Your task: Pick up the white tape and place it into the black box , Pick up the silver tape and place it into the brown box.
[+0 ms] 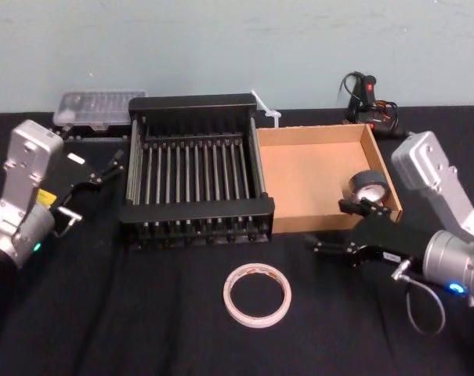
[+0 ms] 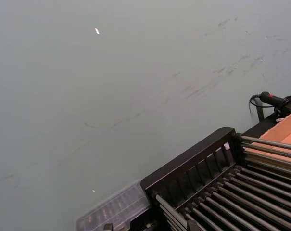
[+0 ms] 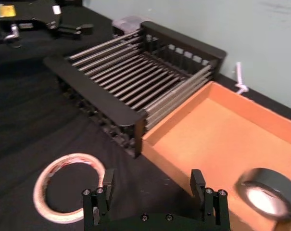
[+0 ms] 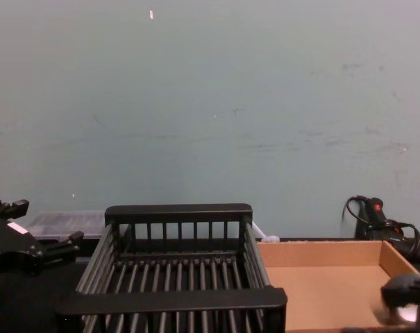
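Bare table (image 1: 127, 313) all round the white tape (image 1: 228, 295), black box (image 1: 196, 210) rim just behind, right pincer (image 1: 334, 227) close alongside.

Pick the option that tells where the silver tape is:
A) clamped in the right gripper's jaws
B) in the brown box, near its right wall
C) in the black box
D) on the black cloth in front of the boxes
B: the silver tape lies inside the brown box by its right wall, and the right gripper hangs in front of the box with its jaws open and empty.
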